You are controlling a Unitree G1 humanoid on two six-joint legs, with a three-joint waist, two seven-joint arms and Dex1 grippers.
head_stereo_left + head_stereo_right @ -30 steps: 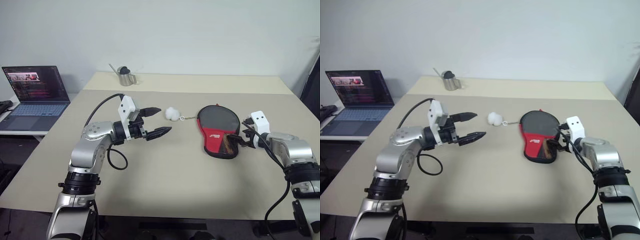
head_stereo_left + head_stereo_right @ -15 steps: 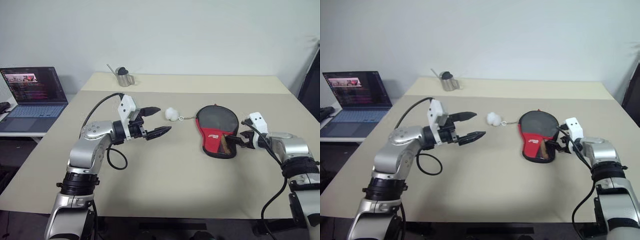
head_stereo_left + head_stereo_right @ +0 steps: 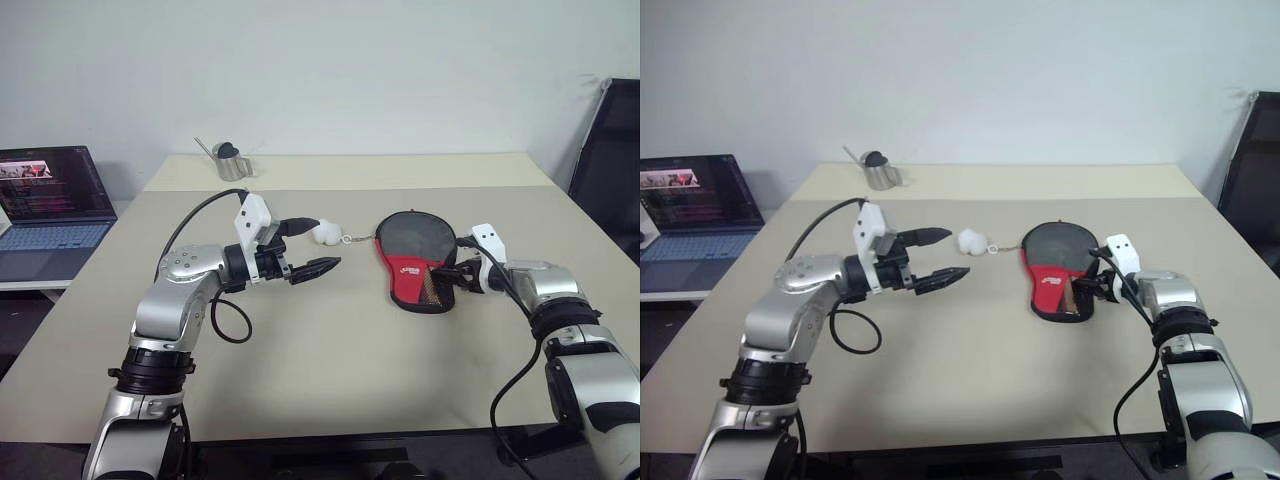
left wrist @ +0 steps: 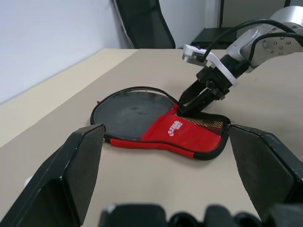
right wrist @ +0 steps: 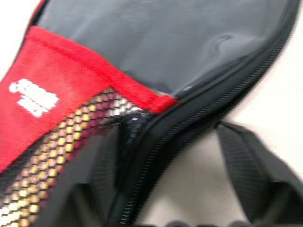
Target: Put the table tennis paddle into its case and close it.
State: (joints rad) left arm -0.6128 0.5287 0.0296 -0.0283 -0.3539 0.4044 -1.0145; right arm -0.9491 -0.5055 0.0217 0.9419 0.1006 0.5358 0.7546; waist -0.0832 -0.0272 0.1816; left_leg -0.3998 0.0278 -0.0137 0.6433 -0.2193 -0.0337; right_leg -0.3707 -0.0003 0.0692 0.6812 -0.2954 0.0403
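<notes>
The case [image 3: 415,238] lies flat on the table, round black end far, red logo panel and mesh pocket [image 5: 57,156] near. A light-wood tint shows through the mesh; the rest of the table tennis paddle is hidden. The white fluffy ball [image 3: 323,233] lies at the left of the case on its chain. My right gripper [image 3: 447,277] is at the case's right rim by the mesh, open, with its fingers [image 5: 246,175] astride the zip edge [image 5: 156,142]. Just left of the ball, my left gripper [image 3: 322,245] hovers open and holds nothing.
A metal cup [image 3: 229,162] stands at the table's far left. A laptop [image 3: 50,200] sits on a lower side table at the left. A black chair [image 3: 605,160] stands beyond the right edge. Bare table [image 3: 330,350] stretches in front of both arms.
The camera has turned to the right. My right gripper has moved left onto the case's rim and its fingers have narrowed. The left arm has moved a little to the right, nearer the ball.
</notes>
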